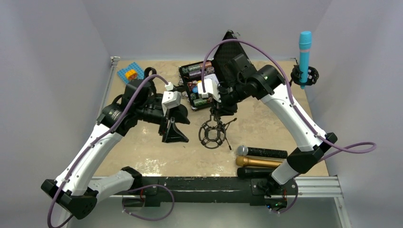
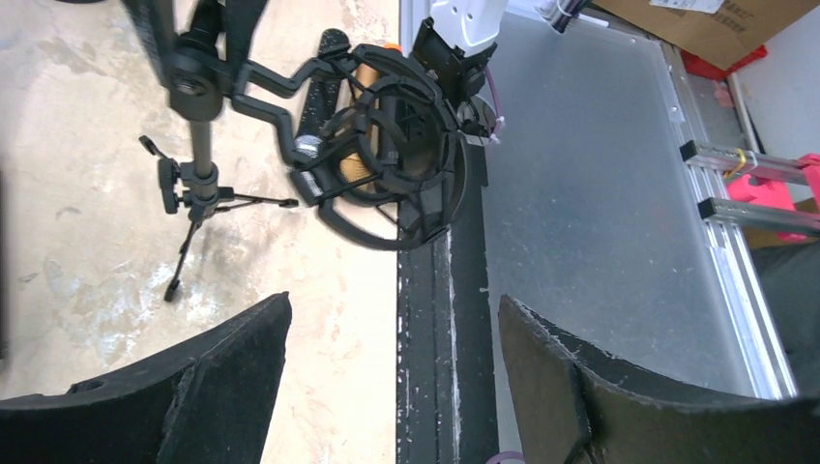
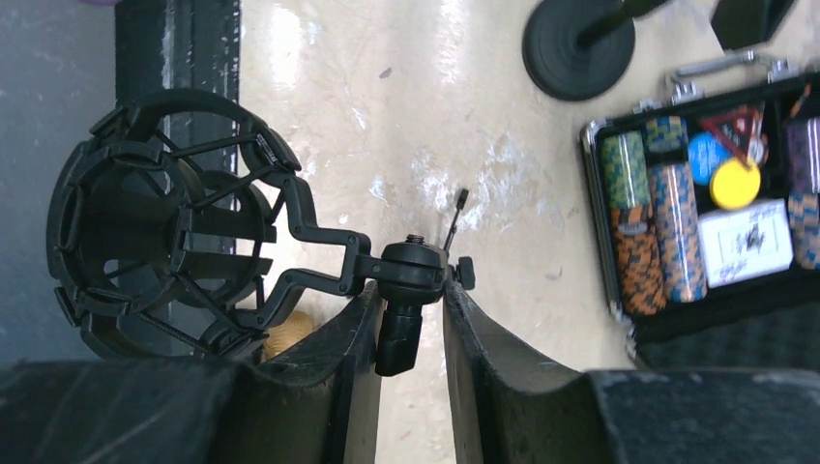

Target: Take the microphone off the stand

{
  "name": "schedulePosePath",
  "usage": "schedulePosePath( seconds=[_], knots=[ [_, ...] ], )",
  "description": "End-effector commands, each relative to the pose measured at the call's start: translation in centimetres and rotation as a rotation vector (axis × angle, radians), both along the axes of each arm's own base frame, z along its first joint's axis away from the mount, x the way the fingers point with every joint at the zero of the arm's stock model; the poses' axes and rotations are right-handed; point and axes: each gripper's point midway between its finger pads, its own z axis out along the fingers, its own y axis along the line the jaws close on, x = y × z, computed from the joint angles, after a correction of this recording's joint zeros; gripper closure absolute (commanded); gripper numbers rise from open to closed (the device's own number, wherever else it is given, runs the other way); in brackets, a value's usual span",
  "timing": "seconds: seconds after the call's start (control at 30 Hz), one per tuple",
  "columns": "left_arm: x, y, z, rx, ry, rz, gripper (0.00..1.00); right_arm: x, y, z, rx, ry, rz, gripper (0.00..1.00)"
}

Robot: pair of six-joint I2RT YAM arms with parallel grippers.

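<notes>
Right wrist view has the right hand (image 3: 411, 288) pinching the stand (image 3: 398, 338) by its top, at the joint that carries the mount (image 3: 193, 101). One finger lies on each side of the top. The mount's ring looks empty from here.

Seen from above, that stand (image 1: 212, 134) sits mid-tabletop (image 1: 266, 118), with the left hand (image 1: 173, 130) just to its left, fingers spread and nothing between them. The left wrist camera looks past those parted fingers (image 2: 242, 358) at the mount.

Three mics lie side by side near the front edge: a silver-headed mic (image 1: 263, 152), a gold mic (image 1: 256, 162) and a black mic (image 1: 254, 172). A blue mic (image 1: 304, 50) stands upright in a second holder (image 1: 304, 76) at the far right. An open case (image 1: 199, 85) sits behind the stand.
</notes>
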Motion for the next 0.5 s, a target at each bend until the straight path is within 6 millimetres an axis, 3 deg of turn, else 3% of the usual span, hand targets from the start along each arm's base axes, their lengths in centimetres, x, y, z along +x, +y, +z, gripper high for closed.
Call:
schedulePosePath(
  seconds=[0.0, 0.23, 0.47],
  knots=[
    [0.4, 1.0, 0.0, -0.001, -0.055, 0.029, 0.18, -1.5, 0.4, 0.4, 0.064, -0.109, 0.281, 0.70],
    [0.6, 1.1, 0.2, -0.015, -0.044, 0.044, 0.18, 1.9, 0.6, 1.4, 0.062, -0.231, 0.306, 0.68],
    [1.2, 0.7, 0.2, -0.026, -0.037, 0.048, 0.17, 4.9, -2.3, 2.0, 0.020, -0.317, 0.246, 0.47]
  ],
)
